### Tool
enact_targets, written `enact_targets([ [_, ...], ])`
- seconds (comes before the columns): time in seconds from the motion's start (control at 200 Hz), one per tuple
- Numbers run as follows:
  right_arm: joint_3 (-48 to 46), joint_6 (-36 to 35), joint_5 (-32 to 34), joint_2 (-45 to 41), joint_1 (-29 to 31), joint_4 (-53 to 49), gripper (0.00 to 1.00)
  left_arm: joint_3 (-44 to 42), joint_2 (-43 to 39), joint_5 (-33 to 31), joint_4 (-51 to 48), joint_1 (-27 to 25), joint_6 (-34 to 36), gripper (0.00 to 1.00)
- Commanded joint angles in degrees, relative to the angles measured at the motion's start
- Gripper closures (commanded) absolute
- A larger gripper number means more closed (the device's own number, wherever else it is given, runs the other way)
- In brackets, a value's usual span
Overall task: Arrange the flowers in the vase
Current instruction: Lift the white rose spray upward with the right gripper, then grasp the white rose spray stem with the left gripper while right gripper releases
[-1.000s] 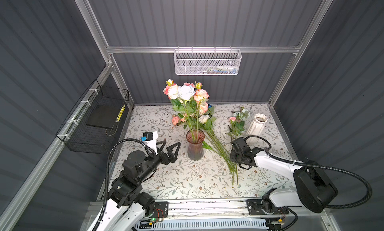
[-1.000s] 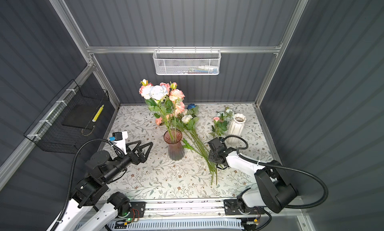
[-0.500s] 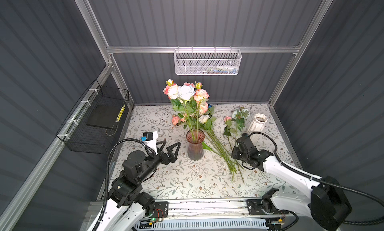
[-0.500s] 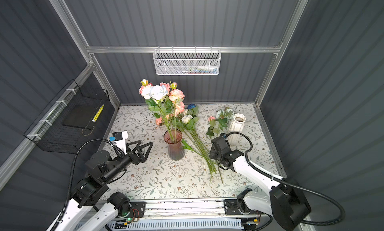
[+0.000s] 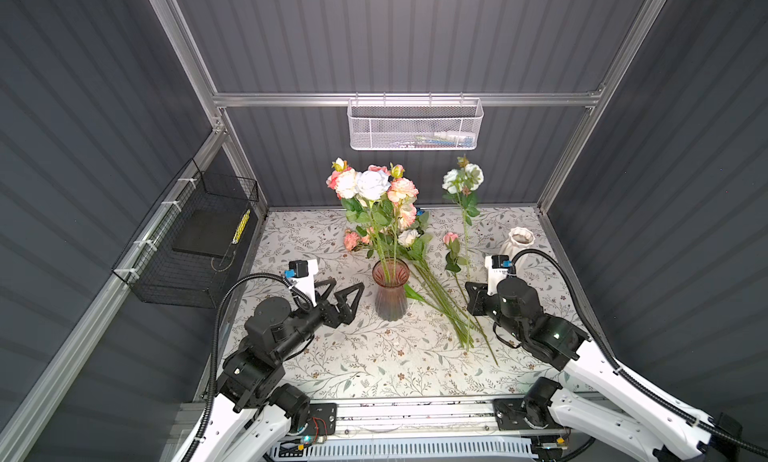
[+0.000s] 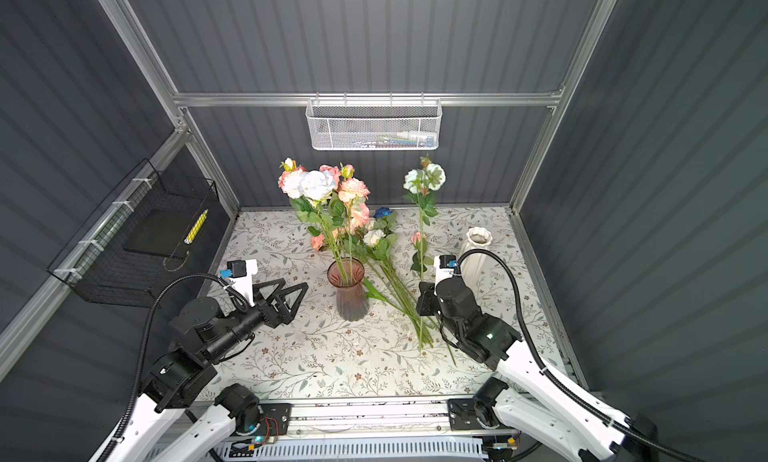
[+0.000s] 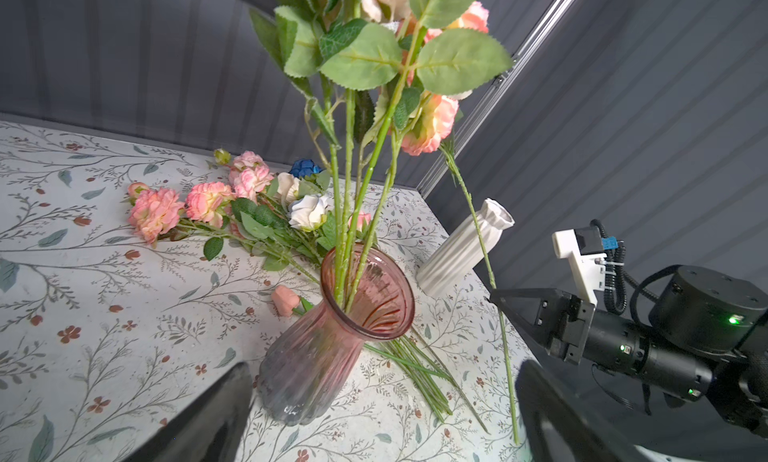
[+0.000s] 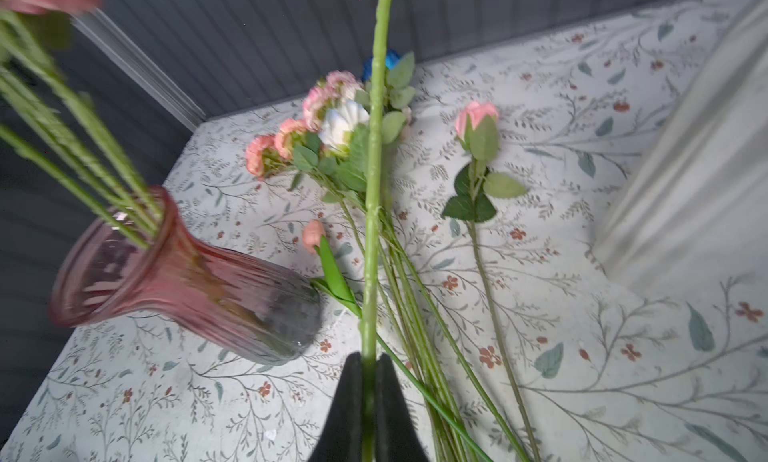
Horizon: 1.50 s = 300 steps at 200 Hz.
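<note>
A pink glass vase (image 5: 390, 289) (image 6: 352, 291) stands mid-table with several flowers (image 5: 372, 185) upright in it. More flowers (image 5: 432, 289) lie on the table beside it, heads toward the back wall, and a single pink rosebud (image 8: 477, 119) lies apart. My right gripper (image 5: 468, 300) (image 8: 368, 360) is shut on the green stem of a white-headed flower (image 5: 462, 179), which stands nearly upright right of the vase with its lower end near the table. My left gripper (image 5: 353, 295) (image 7: 382, 368) hangs open just left of the vase, nothing between its fingers.
A white ribbed vase (image 5: 517, 241) stands at the back right, close behind my right arm. A white mesh basket (image 5: 415, 125) hangs on the back wall. A black wire basket (image 5: 195, 248) hangs on the left wall.
My right gripper has raised the white-headed flower from lying on the table to nearly upright, and the gripper has moved mostly upward. The left arm has not moved.
</note>
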Motion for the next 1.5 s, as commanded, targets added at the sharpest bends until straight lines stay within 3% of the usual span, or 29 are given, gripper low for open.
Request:
enact_targets([
  [0.0, 2.3, -2.5, 7.4, -3.2, 4.1, 2.6, 1.0, 3.9, 0.0, 4.0, 1.3, -0.3, 1.3, 0.0],
  [0.15, 2.8, -4.9, 13.2, -6.5, 11.3, 6.5, 1.0, 6.5, 0.4, 7.9, 1.8, -0.3, 2.0, 0.01],
  [0.305, 2.6, -11.4, 19.2, -8.5, 19.6, 13.4, 1.0, 9.5, 2.8, 17.4, 5.4, -0.3, 2.4, 0.05],
  [0.62, 3.8, -31.4, 20.2, -4.4, 36.7, 31.9, 1.0, 18.0, 12.3, 35.4, 19.0, -0.3, -0.1, 0.15],
  [0.78, 6.4, -37.2, 19.0, 1.1, 42.4, 36.5, 1.0, 22.3, 16.7, 38.3, 23.2, -0.3, -1.2, 0.2],
  [0.965, 7.8, -37.6, 17.2, 4.7, 44.4, 36.9, 1.0, 25.7, 20.1, 40.4, 27.9, -0.3, -2.9, 0.27],
  [1.206, 8.7, -36.5, 15.7, 6.6, 44.5, 33.7, 1.0, 26.4, 22.6, 42.3, 33.2, -0.3, -6.1, 0.51],
  [1.426, 8.7, -35.5, 16.4, 7.1, 44.3, 31.6, 1.0, 27.9, 22.4, 39.5, 29.5, -0.3, -3.6, 1.0],
  [1.496, 8.5, -35.1, 16.6, 6.9, 44.1, 30.6, 0.99, 28.8, 22.2, 38.0, 27.0, -0.3, -1.6, 1.0],
])
